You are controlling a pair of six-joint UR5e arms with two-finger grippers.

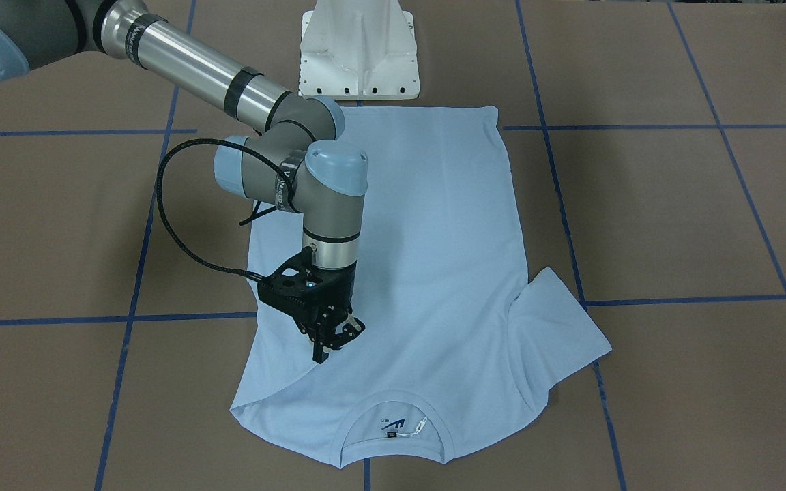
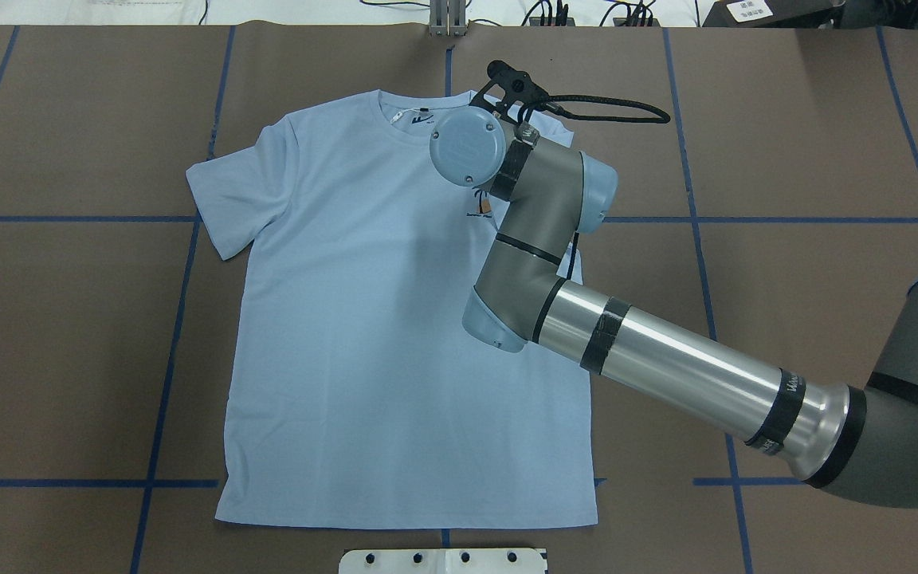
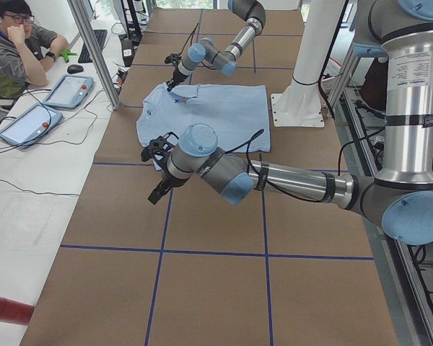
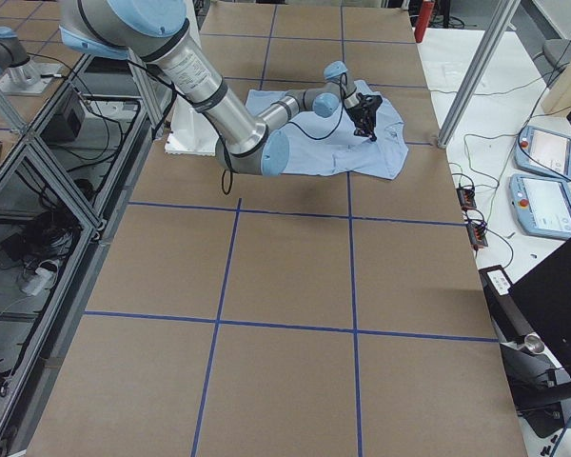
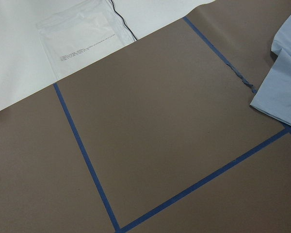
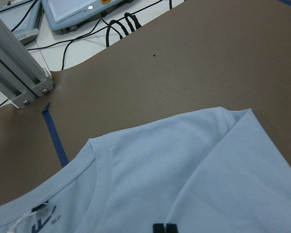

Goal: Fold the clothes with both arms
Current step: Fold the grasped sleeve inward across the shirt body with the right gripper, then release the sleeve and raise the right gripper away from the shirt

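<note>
**Overhead view, clock positions.** The light blue T-shirt (image 2: 363, 335) is being shown flat at the centre of the brown table (image 2: 68, 359), with its collar (image 2: 395, 131) at 12 o'clock and one sleeve (image 2: 228, 199) spread toward 10 o'clock. The right gripper (image 1: 325, 349) is being held at 1 o'clock, its fingertips (image 6: 159, 227) pressed together at the folded-in sleeve (image 6: 233, 165). The left gripper (image 3: 157, 196) is being held over bare table beyond 9 o'clock. Its jaws are wide apart.

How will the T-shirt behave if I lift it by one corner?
Likely floppy: the T-shirt lies flat with one sleeve folded over its body, so it should sag and unfold. Probably light, being thin cloth. It may slide on the smooth table cover.
</note>
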